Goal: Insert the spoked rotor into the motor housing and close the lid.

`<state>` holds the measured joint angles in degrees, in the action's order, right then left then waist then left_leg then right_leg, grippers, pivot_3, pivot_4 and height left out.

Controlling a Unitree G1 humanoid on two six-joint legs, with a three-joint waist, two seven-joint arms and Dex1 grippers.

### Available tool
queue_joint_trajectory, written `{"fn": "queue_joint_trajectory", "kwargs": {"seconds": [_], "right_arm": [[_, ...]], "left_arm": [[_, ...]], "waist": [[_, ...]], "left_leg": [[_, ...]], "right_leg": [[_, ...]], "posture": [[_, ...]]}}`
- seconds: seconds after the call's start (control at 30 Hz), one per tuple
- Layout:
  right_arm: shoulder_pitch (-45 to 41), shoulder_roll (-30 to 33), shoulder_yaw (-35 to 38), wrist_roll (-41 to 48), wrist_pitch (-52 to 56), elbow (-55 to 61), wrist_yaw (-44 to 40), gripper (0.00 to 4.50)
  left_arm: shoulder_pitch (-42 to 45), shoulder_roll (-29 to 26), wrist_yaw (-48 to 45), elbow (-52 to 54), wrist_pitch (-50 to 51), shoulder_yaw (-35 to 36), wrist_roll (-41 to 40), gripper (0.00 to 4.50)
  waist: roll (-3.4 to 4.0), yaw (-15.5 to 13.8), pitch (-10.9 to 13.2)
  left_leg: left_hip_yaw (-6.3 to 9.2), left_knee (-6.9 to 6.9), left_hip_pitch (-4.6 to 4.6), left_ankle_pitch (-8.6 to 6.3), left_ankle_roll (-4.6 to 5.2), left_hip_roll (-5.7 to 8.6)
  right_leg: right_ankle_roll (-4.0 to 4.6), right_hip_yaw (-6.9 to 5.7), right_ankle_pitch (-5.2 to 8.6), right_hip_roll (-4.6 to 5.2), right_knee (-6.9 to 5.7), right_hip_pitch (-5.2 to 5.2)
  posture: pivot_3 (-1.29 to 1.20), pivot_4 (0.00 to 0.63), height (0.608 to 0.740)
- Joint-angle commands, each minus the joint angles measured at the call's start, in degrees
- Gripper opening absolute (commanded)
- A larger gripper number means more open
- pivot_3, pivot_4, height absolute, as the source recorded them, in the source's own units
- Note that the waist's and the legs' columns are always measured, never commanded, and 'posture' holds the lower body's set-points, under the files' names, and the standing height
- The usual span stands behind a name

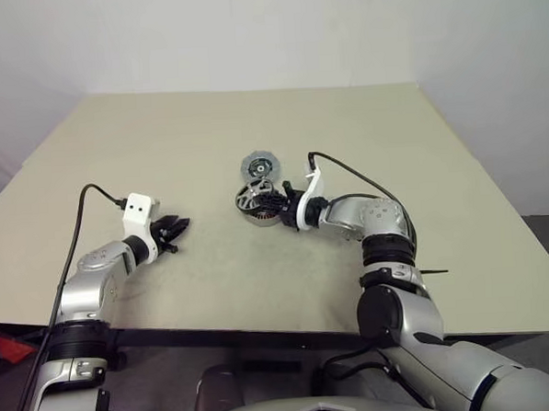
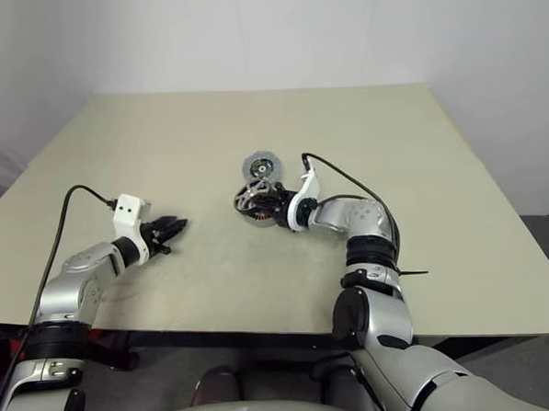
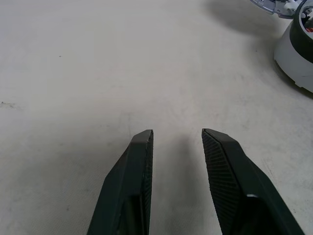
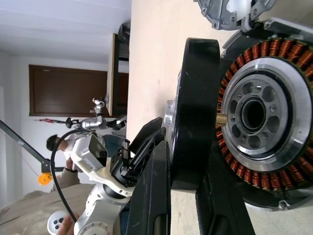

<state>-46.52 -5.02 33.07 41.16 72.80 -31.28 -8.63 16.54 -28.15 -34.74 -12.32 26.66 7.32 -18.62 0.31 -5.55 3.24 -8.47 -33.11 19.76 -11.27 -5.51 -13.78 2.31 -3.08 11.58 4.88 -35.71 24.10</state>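
The spoked rotor (image 4: 195,115) is clamped by its black rim between the narrow fingers of the right end effector (image 1: 276,205), held on edge just beside the motor housing (image 4: 257,115) — so close that touching or not cannot be told. The housing sits near the middle of the counter (image 1: 362,118), its copper windings and pale centre facing the rotor in the right wrist view. The edge grip is judged to leave the hub free, so the rotor can be tipped flat and lined up over the housing's central bore.

The lid (image 1: 258,164) lies on the counter just behind the housing, on the far side from the robot, untouched — presumably parked close for the closing step.

The left end effector (image 1: 174,231) is held low over bare counter, well to the left of the housing, fingers (image 3: 134,176) partly apart with nothing between them; it is judged to be waiting clear of the work.

Insertion is not yet done; alignment of hub to bore is the risk, since magnets may snatch the rotor askew.
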Motion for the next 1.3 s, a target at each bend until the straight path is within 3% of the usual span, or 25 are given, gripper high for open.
{"fn": "queue_joint_trajectory", "kwargs": {"seconds": [0.03,0.9,1.3], "right_arm": [[-0.3,0.1,0.2,1.6,-1.5,1.7,0.6,0.54],[4.5,2.8,0.6,5.1,-2.2,6.7,4.9,0.54],[3.9,0.7,1.1,10.6,2.9,12.5,8.6,0.54]], "left_arm": [[1.0,-0.8,-0.4,2.0,-0.3,0.8,-0.1,1.69],[1.8,-1.9,-3.3,2.6,2.2,1.0,-1.5,1.69],[2.2,-1.3,-3.0,1.9,1.7,0.7,-1.2,1.69]], "waist": [[0.0,0.0,0.0],[0.0,-0.9,0.0],[0.0,-1.5,0.0]], "left_leg": [[0.0,0.0,0.0,0.0,0.0,0.0],[0.01,0.0,0.01,0.0,0.0,0.09],[0.01,0.0,0.0,0.02,-0.03,0.05]], "right_leg": [[0.0,0.0,0.0,0.0,0.0,0.0],[-0.02,0.0,0.0,0.09,0.03,-0.02],[-0.07,0.0,-0.02,0.06,0.01,-0.03]], "posture": [[0.0,0.0,0.74],[0.0,0.0,0.74],[0.0,0.0,0.74]]}}
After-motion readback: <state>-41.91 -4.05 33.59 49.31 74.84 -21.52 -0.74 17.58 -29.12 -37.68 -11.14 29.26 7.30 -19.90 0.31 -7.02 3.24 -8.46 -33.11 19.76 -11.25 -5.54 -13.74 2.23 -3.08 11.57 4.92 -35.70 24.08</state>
